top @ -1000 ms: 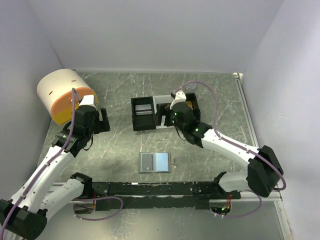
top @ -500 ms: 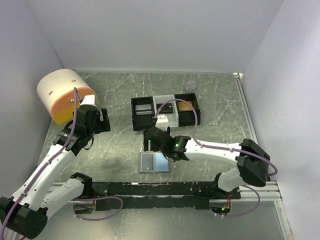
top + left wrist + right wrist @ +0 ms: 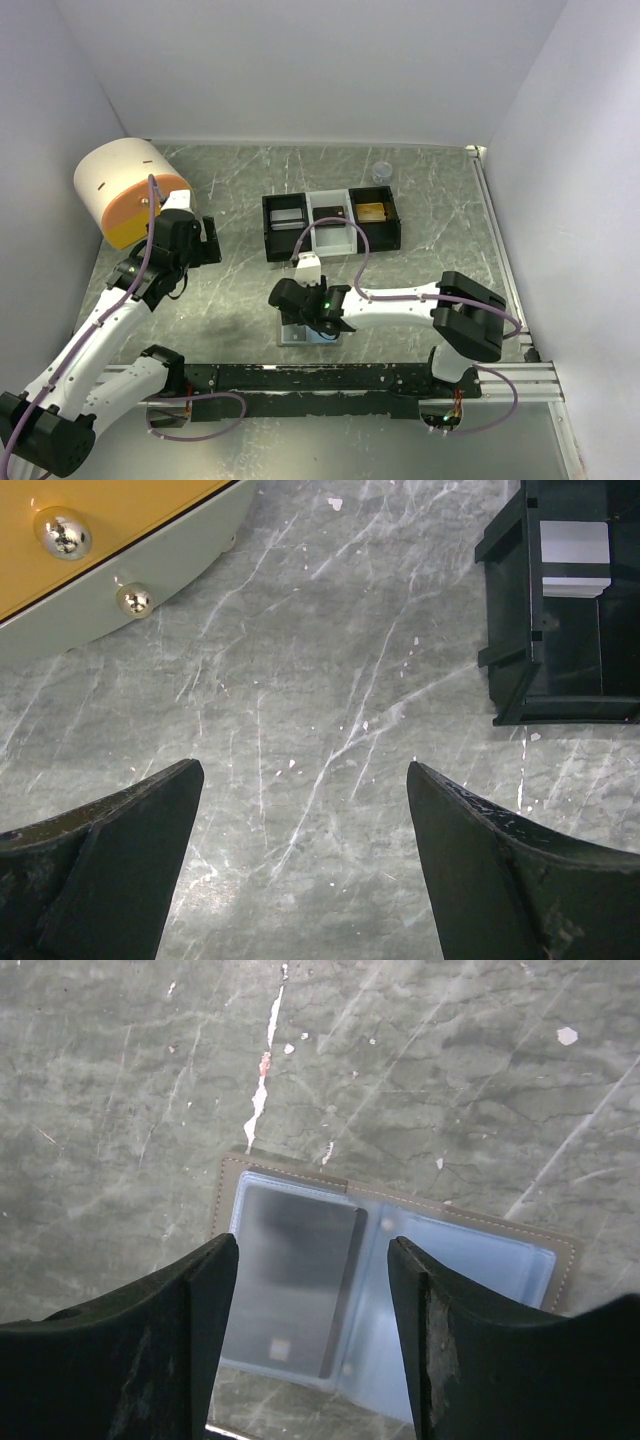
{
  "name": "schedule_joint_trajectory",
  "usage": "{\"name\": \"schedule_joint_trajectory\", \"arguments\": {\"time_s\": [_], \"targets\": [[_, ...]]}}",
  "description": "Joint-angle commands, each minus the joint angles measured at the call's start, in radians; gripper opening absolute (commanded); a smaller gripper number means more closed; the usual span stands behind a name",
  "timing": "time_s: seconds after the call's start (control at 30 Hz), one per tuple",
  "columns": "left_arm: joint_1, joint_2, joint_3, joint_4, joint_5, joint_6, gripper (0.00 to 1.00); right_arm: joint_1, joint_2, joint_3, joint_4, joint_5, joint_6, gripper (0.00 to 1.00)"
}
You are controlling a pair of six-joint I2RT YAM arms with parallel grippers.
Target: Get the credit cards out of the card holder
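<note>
1. While my right claw (image 3: 314, 320) hangs low over the card holder (image 3: 290, 337), the overhead view lists the holder lying open and flat on the table (image 3: 450, 200). It is near my bases and well apart from the black-and-white tray (image 3: 268, 240). My wrist hides most of it.
2. Same view: left claw (image 3: 208, 240) out to the left beside the cream-and-orange drum (image 3: 120, 180), far from the holder.
3. Left wrist view: left claw (image 3: 302, 775) spread wide, with only bare marbled table between the fingers. One corner of the tray (image 3: 515, 630) is upper right and the drum (image 3: 100, 570) upper left.
4. Right wrist view: right claw (image 3: 310, 1245) parted and gripping nothing. The holder (image 3: 370, 1250) lies directly below the gap.
5. Same view: one dark card (image 3: 295, 1280) sits in the left leaf's pocket. The right leaf (image 3: 480, 1260) looks empty, pale blue lining only.
6. Handling, my judgement:
   - Card: thin, stiff, light and slick. It lies too flat to pinch from above.
   - Holder: soft, light, and likely to slide or lift along with the card.
7. Grip point, my judgement: the card's edge nearest the fold, teased out of the pocket mouth. The holder probably needs pinning while I pull.
</note>
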Motion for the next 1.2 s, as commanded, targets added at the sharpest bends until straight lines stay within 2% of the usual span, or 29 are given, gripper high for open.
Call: {"name": "schedule_joint_trajectory", "arguments": {"time_s": [0.0,0.23,0.5,0.63,0.8,0.9,1.17], "targets": [[0.009,-0.001,0.0,0.005,0.004,0.002,0.95,0.012,0.032,0.034,-0.016,0.003,0.019,0.61],[0.009,0.002,-0.001,0.007,-0.004,0.004,0.95,0.023,0.087,0.064,-0.026,-0.02,0.008,0.59],[0.009,0.002,-0.005,0.013,0.002,0.007,0.95,0.027,0.161,0.1,-0.079,-0.01,0.067,0.57],[0.009,0.003,-0.001,0.011,0.007,0.008,0.94,0.027,0.151,0.078,-0.068,-0.01,0.082,0.58],[0.009,0.003,-0.003,0.011,0.01,0.009,0.94,0.026,0.097,-0.023,0.036,-0.06,0.083,0.61],[0.009,0.005,-0.003,0.01,0.014,0.008,0.94,0.026,0.097,-0.025,0.011,-0.049,0.102,0.62],[0.009,0.007,-0.002,0.008,0.018,0.008,0.93,0.025,0.116,-0.012,-0.043,-0.013,0.095,0.53]]}}
